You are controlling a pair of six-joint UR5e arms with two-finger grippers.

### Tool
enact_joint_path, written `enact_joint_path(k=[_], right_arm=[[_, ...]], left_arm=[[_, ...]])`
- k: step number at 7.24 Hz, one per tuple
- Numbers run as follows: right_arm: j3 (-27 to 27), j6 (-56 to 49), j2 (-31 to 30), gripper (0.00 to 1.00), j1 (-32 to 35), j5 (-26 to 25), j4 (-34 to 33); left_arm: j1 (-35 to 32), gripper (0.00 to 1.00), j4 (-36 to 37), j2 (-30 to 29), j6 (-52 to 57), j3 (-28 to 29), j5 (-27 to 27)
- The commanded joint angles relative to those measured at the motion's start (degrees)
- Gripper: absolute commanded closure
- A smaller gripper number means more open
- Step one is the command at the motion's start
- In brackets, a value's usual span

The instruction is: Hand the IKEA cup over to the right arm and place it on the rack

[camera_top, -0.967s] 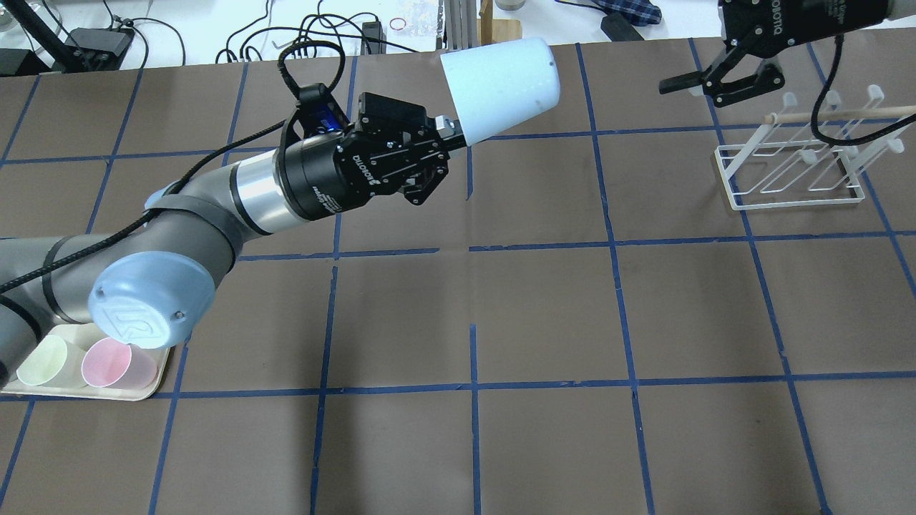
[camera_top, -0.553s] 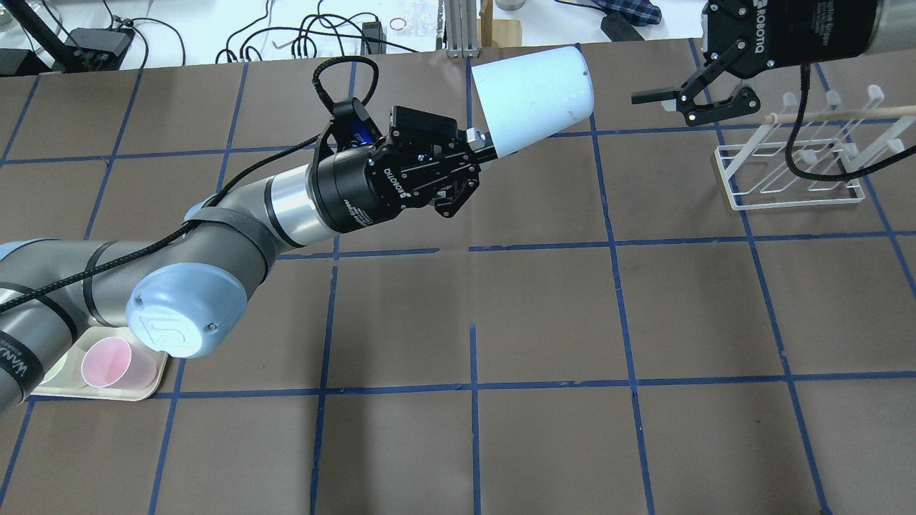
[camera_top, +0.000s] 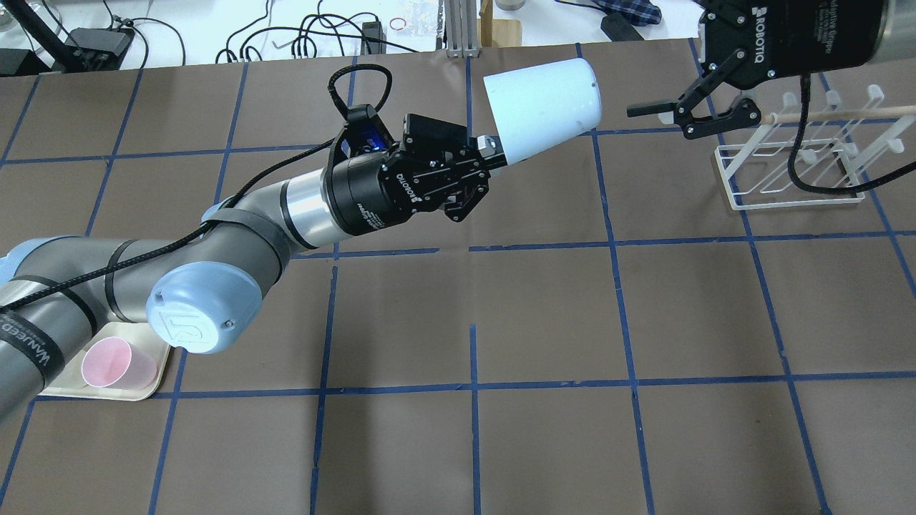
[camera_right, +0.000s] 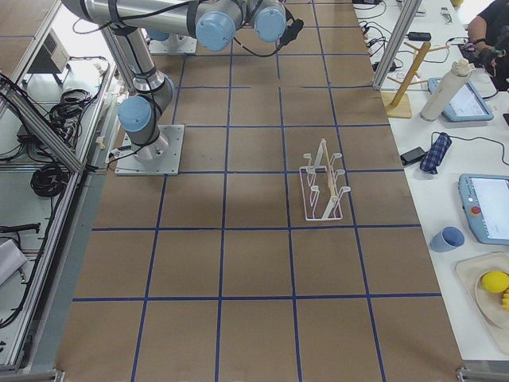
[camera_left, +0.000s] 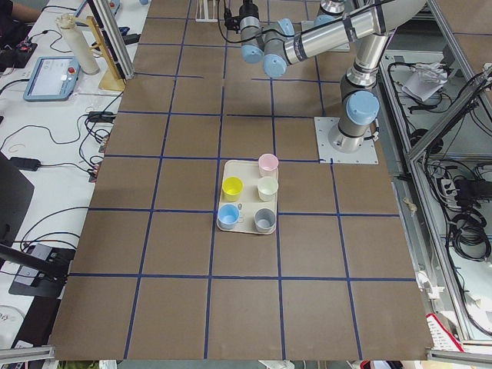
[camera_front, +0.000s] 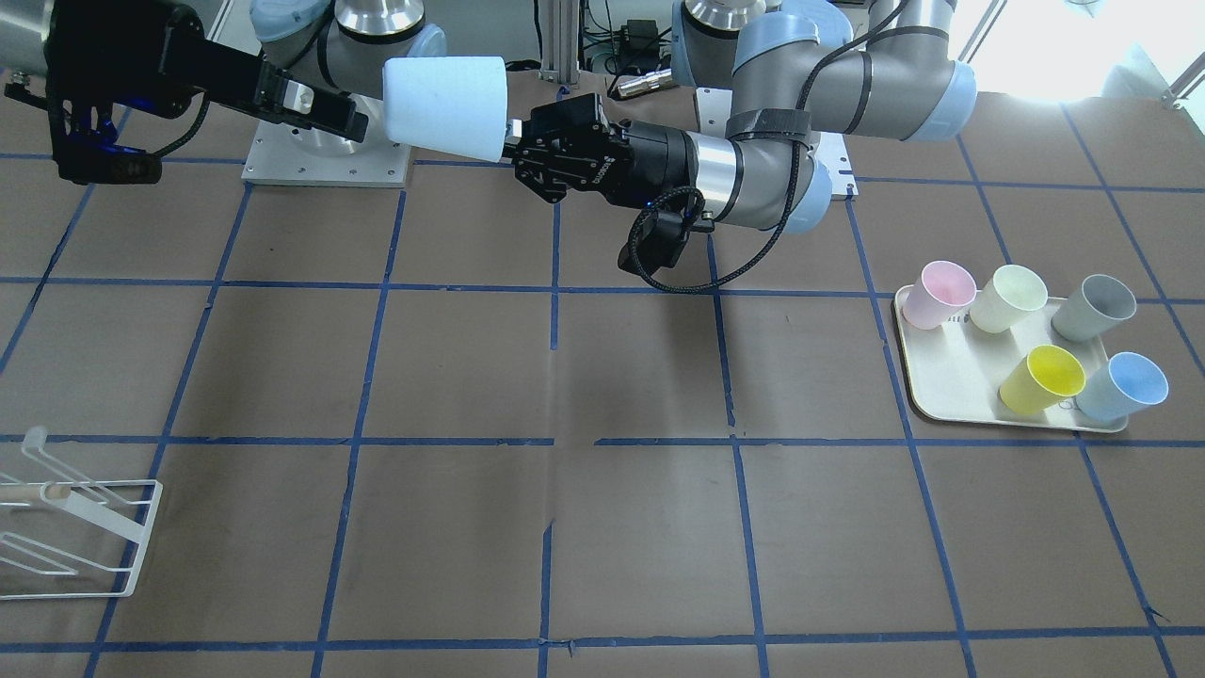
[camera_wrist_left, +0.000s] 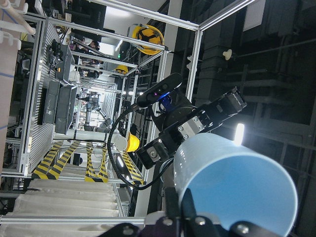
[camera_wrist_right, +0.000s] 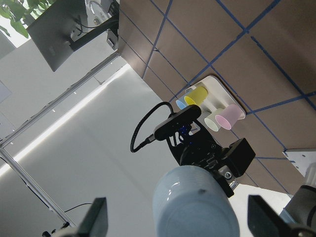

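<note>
My left gripper (camera_top: 494, 151) is shut on the rim of the pale blue IKEA cup (camera_top: 544, 104) and holds it on its side high above the table, base pointing toward the right arm. It also shows in the front view (camera_front: 442, 104) and in the left wrist view (camera_wrist_left: 232, 187). My right gripper (camera_top: 676, 116) is open, its fingers spread wide just off the cup's base (camera_wrist_right: 195, 207); I cannot tell if a finger touches it. The white wire rack (camera_top: 787, 168) with its wooden dowel stands on the table under the right arm.
A cream tray (camera_front: 951, 386) on the robot's left holds a pink cup (camera_front: 941, 292), a cream cup, a grey cup, a yellow cup (camera_front: 1040, 377) and a second blue cup (camera_front: 1125, 386). Cables and gear lie beyond the table's far edge.
My left arm has carried the cup to the right, toward the right gripper. The right gripper has come a little left and stays open.
</note>
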Motion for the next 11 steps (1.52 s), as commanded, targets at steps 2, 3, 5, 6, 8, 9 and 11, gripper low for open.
enact_joint_path(k=[2, 3, 5, 6, 8, 9, 11], right_arm=[[0.1, -0.4, 0.1, 0.0, 1.1, -1.6, 0.3], [0.2, -0.5, 0.3, 0.0, 1.9, -1.7, 0.2], [0.4, -0.6, 0.2, 0.0, 2.9, -1.7, 0.3], [0.5, -0.1, 0.2, 0.0, 4.1, -1.4, -0.1], [0.6, -0.6, 0.1, 0.0, 4.3, -3.9, 0.2], [0.6, -0.6, 0.1, 0.06, 4.3, -4.0, 0.2], [0.4, -0.1, 0.0, 0.42, 4.3, -3.6, 0.2]], left_arm=[[-0.8, 1.0, 0.1, -0.3, 0.0, 0.0, 0.0], [-0.8, 1.0, 0.1, -0.4, 0.1, 0.0, 0.0], [-0.8, 1.0, 0.1, -0.4, 0.1, 0.0, 0.0], [-0.8, 1.0, 0.1, -0.3, 0.0, 0.1, 0.0], [-0.8, 1.0, 0.2, -0.3, 0.0, 0.2, 0.0], [-0.8, 1.0, 0.3, -0.3, 0.0, 0.2, 0.0], [-0.8, 1.0, 0.3, -0.2, 0.0, 0.4, 0.0]])
